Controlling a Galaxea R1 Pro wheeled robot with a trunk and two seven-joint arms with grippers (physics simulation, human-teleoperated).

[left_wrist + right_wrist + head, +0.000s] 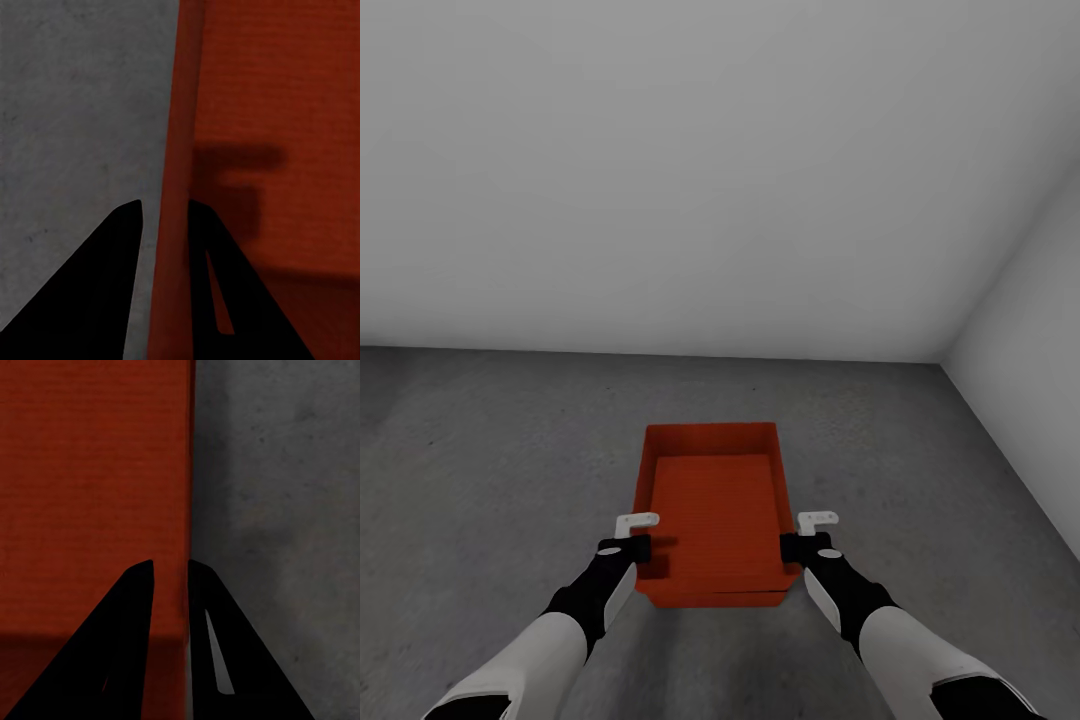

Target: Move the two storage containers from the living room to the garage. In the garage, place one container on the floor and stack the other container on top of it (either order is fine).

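Observation:
A red-orange storage container (712, 505) sits low over the dark concrete floor (480, 450) of the garage, straight ahead of me. My left gripper (640, 548) is shut on its left wall, and the thin wall (171, 150) runs between the two black fingers (112, 285). Over on the other side my right gripper (792, 547) is shut on the right wall (187, 472). A faint seam crosses the near wall's base (710, 591). I cannot tell whether another container lies beneath.
A plain white-grey wall (660, 180) rises behind the container. A second wall (1030, 330) closes the right side and meets it in a corner. Bare floor spreads left and right of the container.

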